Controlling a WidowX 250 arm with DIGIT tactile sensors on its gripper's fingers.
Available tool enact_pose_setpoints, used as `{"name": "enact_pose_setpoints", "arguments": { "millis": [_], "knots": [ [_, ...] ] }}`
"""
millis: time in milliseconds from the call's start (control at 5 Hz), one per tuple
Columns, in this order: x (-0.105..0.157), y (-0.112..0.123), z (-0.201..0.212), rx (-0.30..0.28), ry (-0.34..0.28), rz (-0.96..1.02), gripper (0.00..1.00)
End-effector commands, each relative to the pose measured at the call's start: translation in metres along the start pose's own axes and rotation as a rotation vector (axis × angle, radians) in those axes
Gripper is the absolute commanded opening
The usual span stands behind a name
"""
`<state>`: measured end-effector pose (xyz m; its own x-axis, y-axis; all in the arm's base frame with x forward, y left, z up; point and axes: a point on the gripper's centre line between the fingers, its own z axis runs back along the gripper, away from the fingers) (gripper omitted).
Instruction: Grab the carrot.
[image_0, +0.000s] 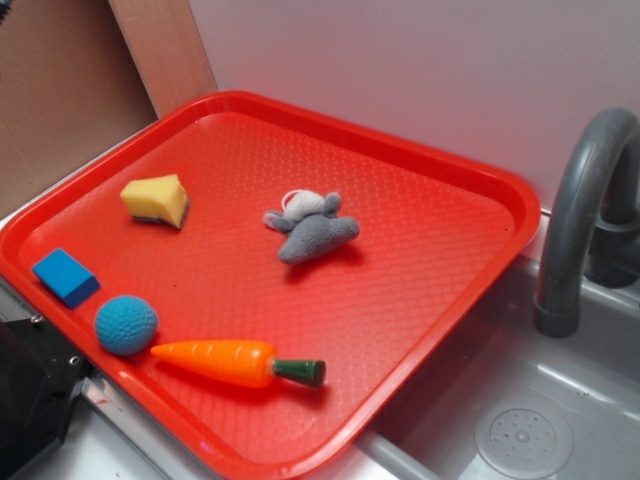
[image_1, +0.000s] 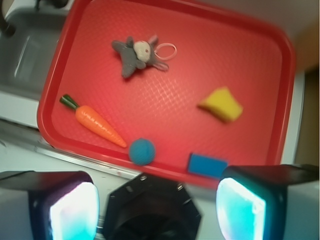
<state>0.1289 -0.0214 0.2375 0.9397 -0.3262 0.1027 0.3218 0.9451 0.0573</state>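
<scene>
The orange carrot (image_0: 225, 362) lies flat near the front edge of the red tray (image_0: 430, 270), with its dark green stub pointing right and its tip next to a blue ball (image_0: 126, 325). In the wrist view the carrot (image_1: 97, 124) lies at the tray's (image_1: 180, 85) lower left, its tip close to the ball (image_1: 142, 151). My gripper (image_1: 157, 207) is open with nothing between its pale fingers (image_1: 75, 212). It hangs outside the tray's near edge, well short of the carrot. In the exterior view only a black part of the arm (image_0: 30, 395) shows at the lower left.
Also on the tray are a blue block (image_0: 65, 277), a yellow wedge (image_0: 156, 199) and a grey plush mouse (image_0: 312, 230). To the right are a grey sink basin (image_0: 520, 425) and a faucet (image_0: 580, 200). A white wall stands behind.
</scene>
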Motion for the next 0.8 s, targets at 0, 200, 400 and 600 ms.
{"name": "enact_pose_setpoints", "arguments": {
  "millis": [0,200,400,600],
  "knots": [
    [0.025,-0.008,-0.007,-0.181,-0.123,-0.476,1.0],
    [0.021,-0.021,-0.023,-0.235,-0.192,-0.722,1.0],
    [0.022,-0.041,-0.052,-0.199,-0.091,-0.984,1.0],
    [0.028,-0.061,-0.083,-0.144,0.027,-1.194,1.0]
  ]
}}
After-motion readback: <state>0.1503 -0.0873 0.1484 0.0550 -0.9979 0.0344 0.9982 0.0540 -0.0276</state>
